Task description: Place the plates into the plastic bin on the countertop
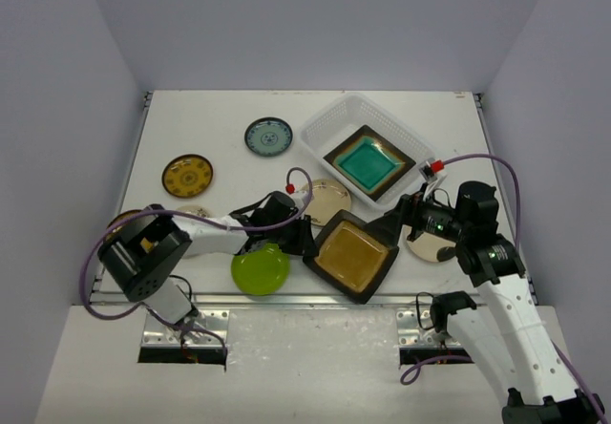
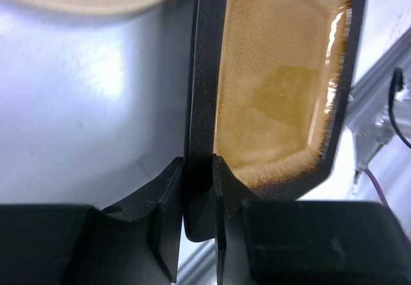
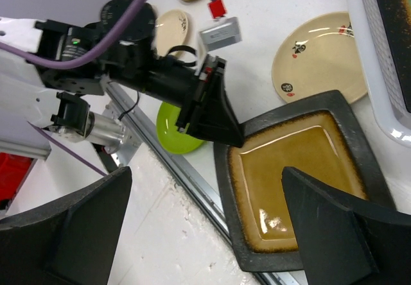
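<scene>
While the left gripper pinches the brown plate, the right gripper gapes above.

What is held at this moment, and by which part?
The left gripper pinches the square brown-glazed ceramic plate by its dark rim, near a corner. The open right gripper holds nothing.
</scene>
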{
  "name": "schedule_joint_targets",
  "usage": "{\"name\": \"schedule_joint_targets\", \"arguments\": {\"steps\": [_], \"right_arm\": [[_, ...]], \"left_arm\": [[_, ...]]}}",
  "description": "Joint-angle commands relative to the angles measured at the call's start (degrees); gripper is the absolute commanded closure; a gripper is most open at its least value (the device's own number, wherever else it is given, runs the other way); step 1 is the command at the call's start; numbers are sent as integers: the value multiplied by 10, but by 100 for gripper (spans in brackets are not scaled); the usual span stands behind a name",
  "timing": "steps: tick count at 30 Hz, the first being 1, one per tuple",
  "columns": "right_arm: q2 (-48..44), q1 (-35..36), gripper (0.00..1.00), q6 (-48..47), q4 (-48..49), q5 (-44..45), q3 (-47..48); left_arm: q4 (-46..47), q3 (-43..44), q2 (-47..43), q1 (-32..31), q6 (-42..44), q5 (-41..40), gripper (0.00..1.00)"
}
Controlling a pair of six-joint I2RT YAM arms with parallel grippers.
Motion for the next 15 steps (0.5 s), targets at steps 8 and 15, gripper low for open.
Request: {"name": "schedule_joint_targets", "arguments": {"steps": [8,15], "right_arm": [[-5,-3,1,11,14,31,11],[-7,-2,1,10,10,40,17]], "left_arm": [[67,-77,-203,25,-93,83,100],[107,-115,-249,78,-141,140,100]]}}
